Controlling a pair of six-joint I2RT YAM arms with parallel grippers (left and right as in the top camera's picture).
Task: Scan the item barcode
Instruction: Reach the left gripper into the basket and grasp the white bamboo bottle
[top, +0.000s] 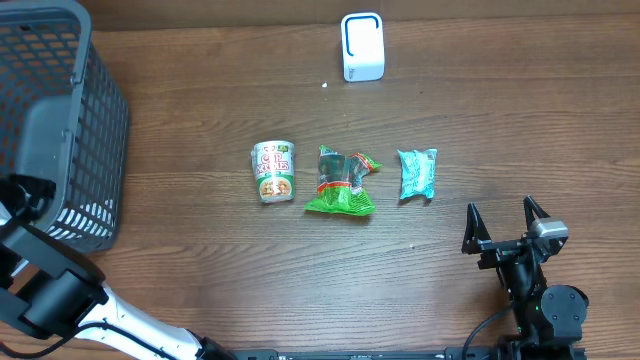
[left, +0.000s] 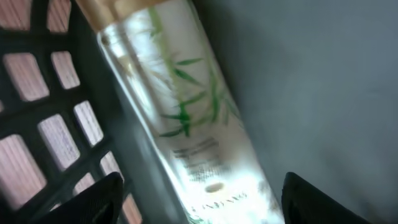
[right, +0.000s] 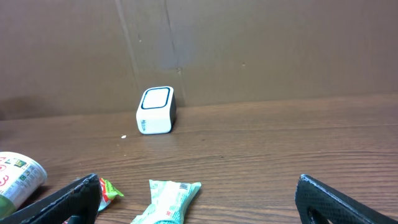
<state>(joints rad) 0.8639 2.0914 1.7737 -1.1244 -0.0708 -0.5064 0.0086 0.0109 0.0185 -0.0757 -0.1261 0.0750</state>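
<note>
Wooden table (top: 200, 270), scanner (top: 362, 46), cardboard wall (right: 280, 43) behind

Noodle cup (top: 273, 171) reads "CUP NOODLES" (red letters); bottle (left: 186, 124) print too blurred to read.

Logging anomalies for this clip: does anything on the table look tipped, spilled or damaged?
Only the noodle cup stands out: it lies on its side, left of the green packet and the teal packet. Nothing looks spilled. The white scanner stands upright at the far edge.
</note>
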